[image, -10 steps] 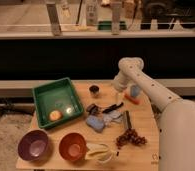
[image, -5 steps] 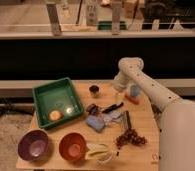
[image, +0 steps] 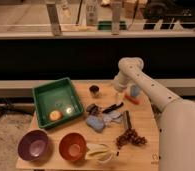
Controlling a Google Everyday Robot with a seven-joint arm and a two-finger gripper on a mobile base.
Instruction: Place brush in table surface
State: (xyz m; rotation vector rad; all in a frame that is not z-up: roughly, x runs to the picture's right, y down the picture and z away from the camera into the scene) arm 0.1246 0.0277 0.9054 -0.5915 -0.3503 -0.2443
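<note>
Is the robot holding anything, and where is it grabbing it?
Cannot tell. The gripper sits right at the handle end of the brush, low over the table surface, but any hold is hidden.

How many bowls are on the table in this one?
2: purple bowl at the front-left corner, orange bowl just right of it; none looks hidden. The hand hangs over the table, far right side.

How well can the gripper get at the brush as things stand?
Probably yes: the gripper hangs close by the handle end of the brush, which lies uncovered on the table surface. The small dark cup and the blue item sit near but not between them.
</note>
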